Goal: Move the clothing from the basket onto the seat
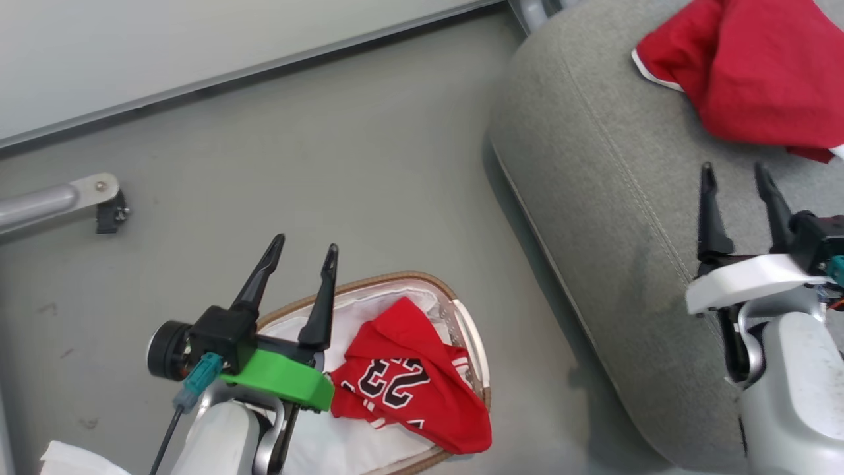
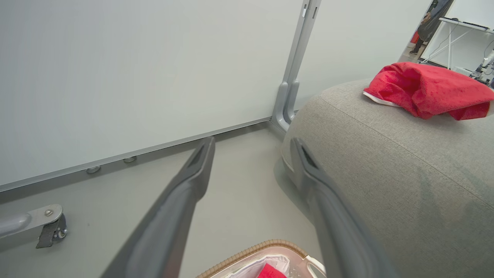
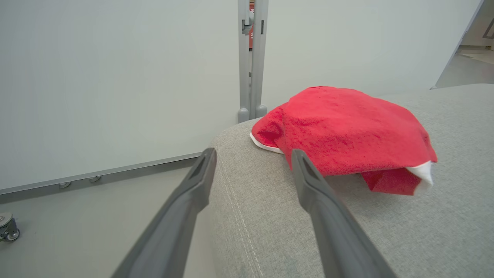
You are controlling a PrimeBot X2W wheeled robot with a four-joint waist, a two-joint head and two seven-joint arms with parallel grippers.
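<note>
The red jersey [image 1: 409,379] with number 23 lies crumpled in the white basket [image 1: 471,336], on the white liner sheet [image 1: 359,316]. A second red garment [image 1: 752,72] with white trim lies on the grey seat [image 1: 593,218]; both wrist views also show this garment [image 2: 428,90] [image 3: 343,131]. My left gripper [image 1: 304,249] is open and empty above the basket's left side. Over the seat's near edge, just short of the red garment, my right gripper [image 1: 736,173] stands open with nothing between its fingers. The basket's rim [image 2: 251,253] peeks in at the bottom of the left wrist view.
A pale wall panel [image 1: 198,46] with a metal base rail runs along the back. A metal leg with a caster [image 1: 105,204] sits on the grey floor at the left. A grey upright post [image 2: 295,73] stands behind the seat. White cloth [image 1: 72,458] shows at the bottom left.
</note>
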